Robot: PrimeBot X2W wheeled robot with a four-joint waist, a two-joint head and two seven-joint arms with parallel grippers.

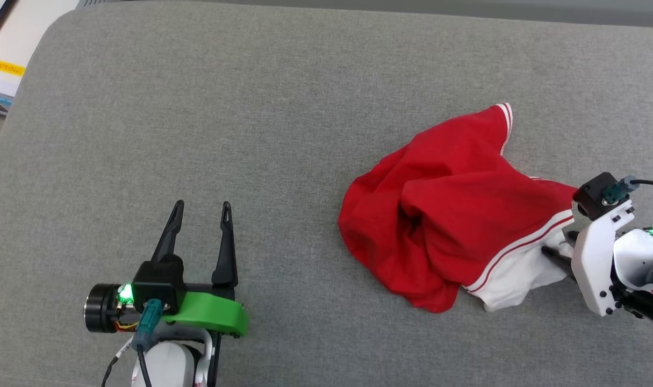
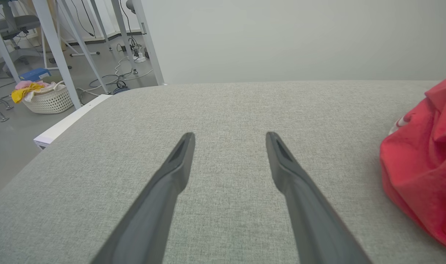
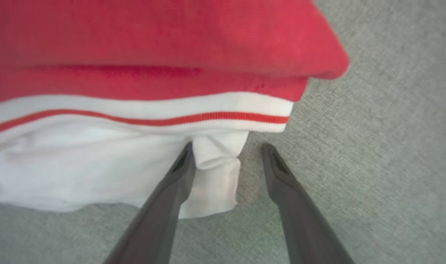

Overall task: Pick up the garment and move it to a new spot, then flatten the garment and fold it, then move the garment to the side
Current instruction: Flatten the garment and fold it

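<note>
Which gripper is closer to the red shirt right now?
Right. The right gripper is at the shirt, open around a fold of its white sleeve. The left gripper hovers over the grey surface, well apart on the shirt's left.

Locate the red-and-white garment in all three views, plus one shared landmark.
Head view: the garment lies crumpled right of centre, its white sleeve toward the right gripper.
Left wrist view: the garment is a red bunch at the right edge.
Right wrist view: the garment spans the top and left, with a white sleeve fold between the open fingers.
Shared landmark: the grey fabric surface beneath it.
</note>
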